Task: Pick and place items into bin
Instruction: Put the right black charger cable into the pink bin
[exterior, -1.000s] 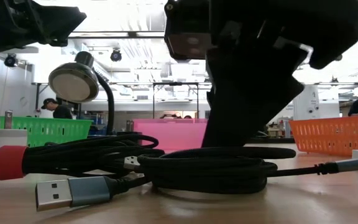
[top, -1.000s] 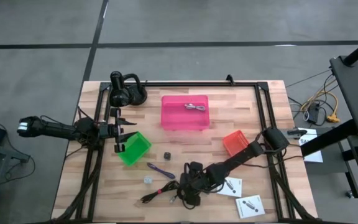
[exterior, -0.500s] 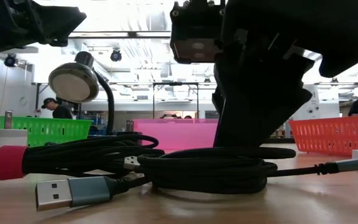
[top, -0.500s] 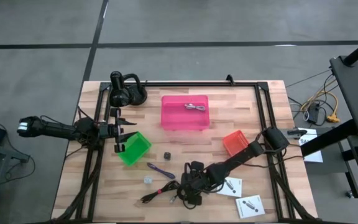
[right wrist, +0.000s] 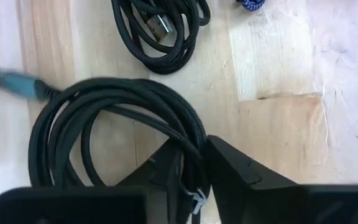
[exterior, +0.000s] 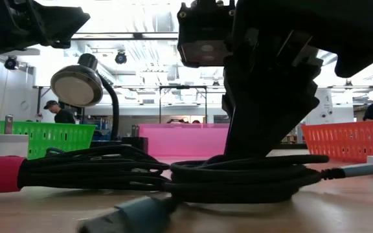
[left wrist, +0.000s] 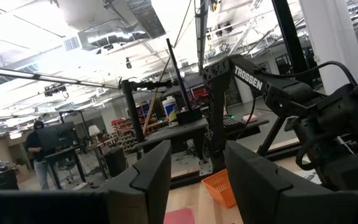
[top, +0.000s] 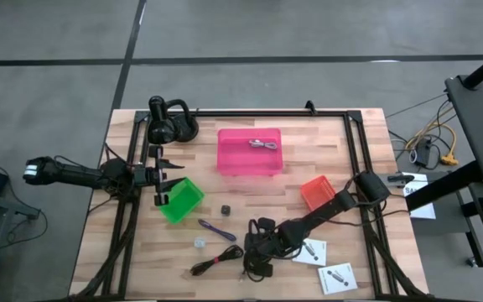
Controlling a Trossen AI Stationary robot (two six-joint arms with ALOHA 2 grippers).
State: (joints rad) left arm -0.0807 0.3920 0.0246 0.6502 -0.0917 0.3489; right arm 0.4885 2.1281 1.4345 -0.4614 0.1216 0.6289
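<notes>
Black coiled cable [right wrist: 114,124] on wooden worktop [right wrist: 278,56], near pink bin [top: 249,151]: pinched between my right claw [right wrist: 191,168] fingers, narrow.

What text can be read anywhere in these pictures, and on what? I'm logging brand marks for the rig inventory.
"TROSSEN" in white letters on the right arm, seen in the left wrist view.
The two flat white packets near the right gripper carry dark print, too small to read.
No other readable text shows.
</notes>
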